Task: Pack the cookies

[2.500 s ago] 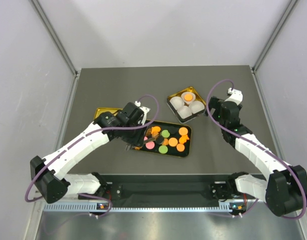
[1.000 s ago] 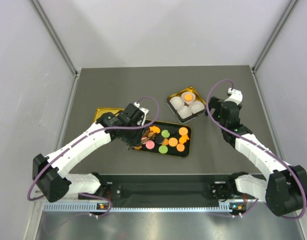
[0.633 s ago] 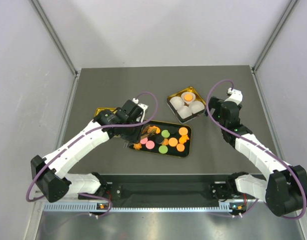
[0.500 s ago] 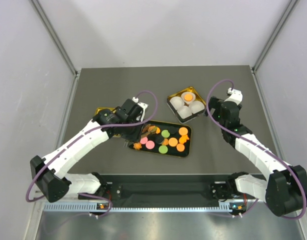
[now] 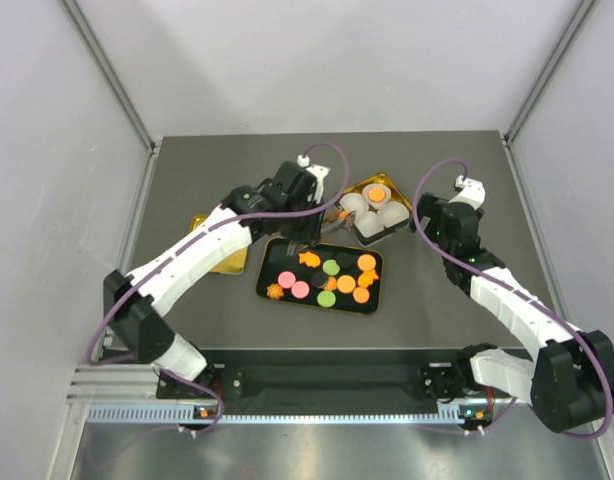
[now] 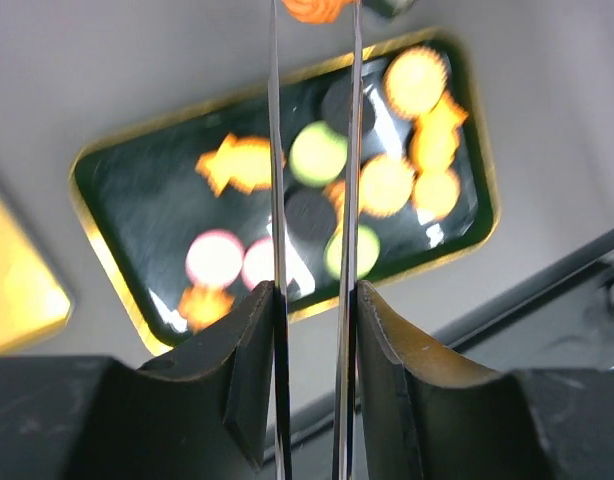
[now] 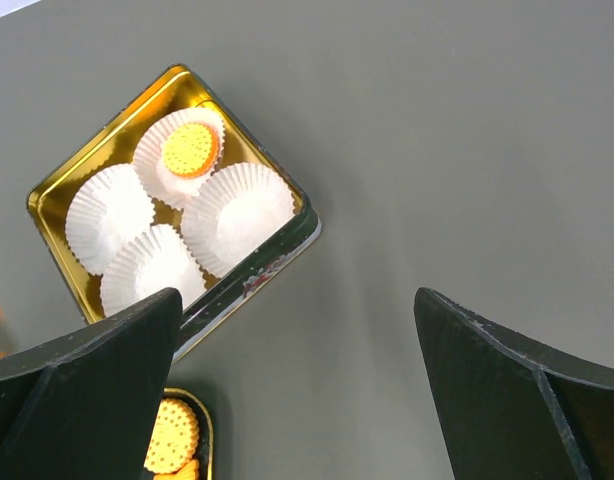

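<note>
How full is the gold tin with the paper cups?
The gold tin is mostly empty: one of four white paper cups holds an orange cookie, three are bare. The left gripper holds a second orange cookie.

No readable lettering, numbers, brand marks or signs in any view: none on the cookies [image 5: 332, 267], none on the black tray [image 5: 279, 255] under them, none on the gold tin [image 7: 99, 140] beside that tray.

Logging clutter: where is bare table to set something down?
Bare: the far strip of grey table behind the square gold tin, and the patch right of the black rectangular tray. Crowded: mid-table, where tin, tray and the left fingers, pinching an orange cookie, meet.
</note>
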